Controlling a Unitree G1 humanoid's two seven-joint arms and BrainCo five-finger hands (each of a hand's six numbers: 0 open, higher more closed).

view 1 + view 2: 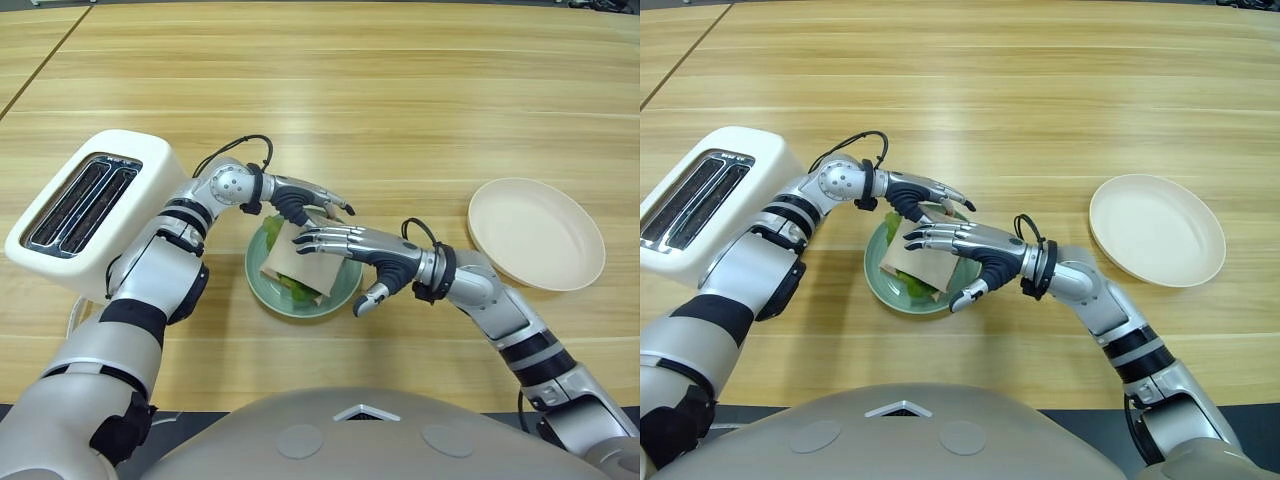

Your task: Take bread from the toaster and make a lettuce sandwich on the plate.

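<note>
1. Sandwich: bread slice (292, 265) atop lettuce (298, 291), on green plate (262, 292), near toaster (90, 210).
2. Right hand (355, 245): fingers spread flat over the bread, gripping nothing. Risk: off-centre pressure tipping the slice or skidding the plate.
3. Left hand (300, 200): fingers extended at the bread's far edge, clasping nothing. Risk: nudging the slice off the lettuce.
4. Lettuce: liable to slip out sideways under uneven pressing.

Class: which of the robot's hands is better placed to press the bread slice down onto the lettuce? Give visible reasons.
Probably the right hand: its fingers stretch flat over the bread slice on the green plate. The left hand sits at the slice's far edge.
</note>
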